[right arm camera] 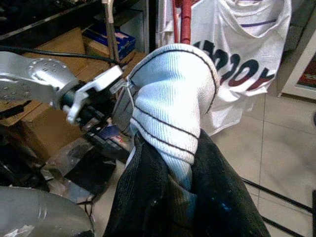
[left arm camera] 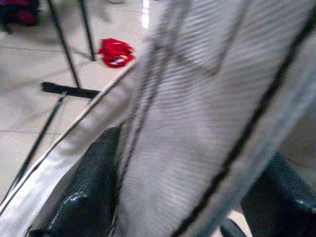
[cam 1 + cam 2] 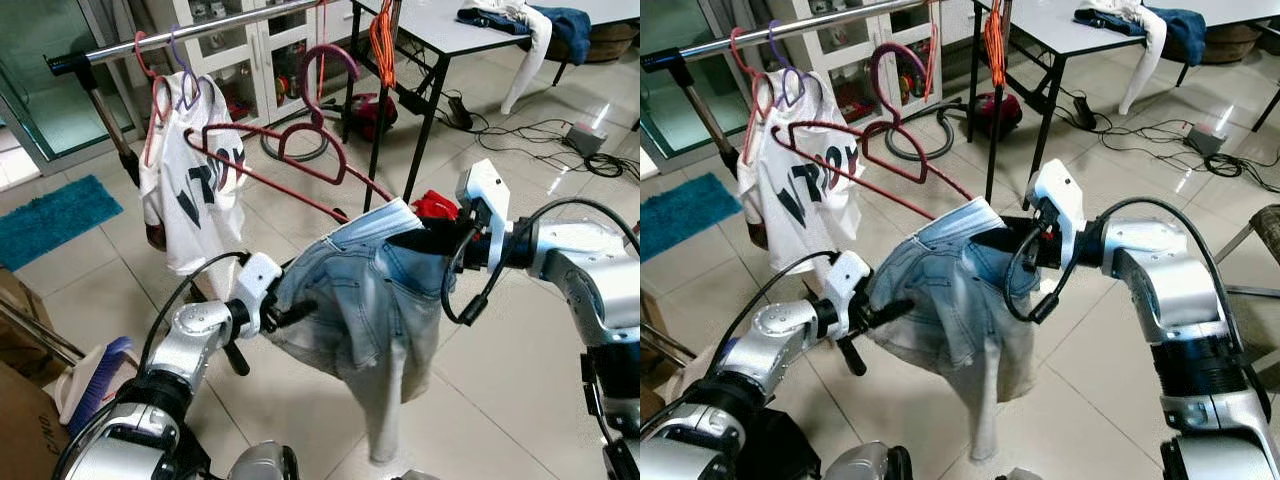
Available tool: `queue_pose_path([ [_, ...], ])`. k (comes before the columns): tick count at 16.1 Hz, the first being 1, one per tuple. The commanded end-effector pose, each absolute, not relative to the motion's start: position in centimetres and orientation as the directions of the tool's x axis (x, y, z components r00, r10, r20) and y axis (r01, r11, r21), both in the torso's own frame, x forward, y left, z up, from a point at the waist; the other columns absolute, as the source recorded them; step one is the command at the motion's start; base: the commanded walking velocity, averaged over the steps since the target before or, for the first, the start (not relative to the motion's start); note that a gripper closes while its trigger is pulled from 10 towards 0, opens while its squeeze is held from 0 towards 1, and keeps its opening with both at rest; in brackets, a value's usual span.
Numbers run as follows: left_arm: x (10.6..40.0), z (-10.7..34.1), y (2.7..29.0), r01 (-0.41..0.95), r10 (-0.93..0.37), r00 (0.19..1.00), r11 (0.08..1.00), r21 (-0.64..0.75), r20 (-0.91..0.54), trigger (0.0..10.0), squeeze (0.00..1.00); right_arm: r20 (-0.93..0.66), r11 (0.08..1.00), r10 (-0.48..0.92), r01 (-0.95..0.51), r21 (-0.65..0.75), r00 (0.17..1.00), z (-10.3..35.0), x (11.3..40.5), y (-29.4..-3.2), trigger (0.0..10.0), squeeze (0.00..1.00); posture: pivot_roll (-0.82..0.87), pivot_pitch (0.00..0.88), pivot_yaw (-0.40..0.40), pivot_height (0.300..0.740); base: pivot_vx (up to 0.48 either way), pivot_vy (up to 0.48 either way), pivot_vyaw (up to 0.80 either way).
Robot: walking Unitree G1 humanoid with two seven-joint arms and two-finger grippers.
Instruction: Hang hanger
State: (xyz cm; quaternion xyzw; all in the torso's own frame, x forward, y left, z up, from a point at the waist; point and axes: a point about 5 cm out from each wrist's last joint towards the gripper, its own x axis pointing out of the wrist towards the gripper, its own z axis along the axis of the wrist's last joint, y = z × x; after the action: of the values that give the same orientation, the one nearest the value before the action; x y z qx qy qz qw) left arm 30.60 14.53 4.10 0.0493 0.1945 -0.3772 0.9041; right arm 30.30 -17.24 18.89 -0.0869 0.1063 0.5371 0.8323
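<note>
The room has a floor [image 3: 520,390] of pale glossy tiles that reflect light. At the far left a teal rug [image 3: 50,218] lies on the tiles, with cardboard boxes [image 3: 22,400] and a brush [image 3: 97,378] nearer the robot. A metal rail [image 3: 180,38] crosses the upper left, and a white shirt [image 3: 190,185] with dark lettering hangs from it on a hanger. Behind the rail stands a white cabinet [image 3: 255,55] with glass doors.

The left gripper [image 3: 292,315] is open around the lower left edge of a pair of jeans [image 3: 365,310]; the left wrist view shows the cloth between its 2 black fingers [image 2: 94,182]. The jeans hang in the air between the 2 arms, one leg dangling toward the floor. A dark red hanger [image 3: 290,165] rises from the jeans' waist toward the rail, its hook [image 3: 330,62] near the rail; whether the hook touches it cannot be told.

The right gripper [image 3: 430,240] is closed on the waistband at the right, pinching the folded cloth. Just behind it a red item [image 3: 435,207] lies on the tiles. Farther back sit a red vacuum cleaner [image 3: 370,112] and a black-legged table [image 3: 450,40] with clothes [image 3: 530,22] piled on it, and cables [image 3: 540,135] trail across the floor at the right.
</note>
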Motion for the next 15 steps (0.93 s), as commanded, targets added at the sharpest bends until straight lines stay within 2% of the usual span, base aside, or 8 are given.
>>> queue_pose_path([
  [1, 31.3, 4.6, 15.0, 0.665, -0.634, 0.683, 0.745, -0.052, -0.364, 0.0, 0.00, -0.221, 0.394, 0.890, -0.917, -0.067, 0.399, 20.4, 30.1, -17.1, 10.0, 0.00, -0.09, 0.000, 0.062, 0.740, 0.000, 0.000, 0.00],
  [6, 31.5, 4.8, 16.2, 0.629, -0.602, 0.727, 0.776, -0.030, -0.329, 0.0, 0.00, -0.257, 0.411, 0.876, -0.910, -0.048, 0.409, 19.3, 30.1, -17.3, 10.0, 0.00, -0.08, 0.000, 0.063, 0.740, 0.000, 0.000, 0.00],
  [15, 30.6, 3.9, 15.5, 0.673, -0.636, 0.690, 0.739, -0.016, -0.345, 0.0, 0.00, -0.286, 0.423, 0.864, -0.906, -0.032, 0.414, 18.1, 30.2, -17.1, 10.0, 0.00, -0.07, 0.000, 0.056, 0.740, 0.000, 0.000, 0.00],
])
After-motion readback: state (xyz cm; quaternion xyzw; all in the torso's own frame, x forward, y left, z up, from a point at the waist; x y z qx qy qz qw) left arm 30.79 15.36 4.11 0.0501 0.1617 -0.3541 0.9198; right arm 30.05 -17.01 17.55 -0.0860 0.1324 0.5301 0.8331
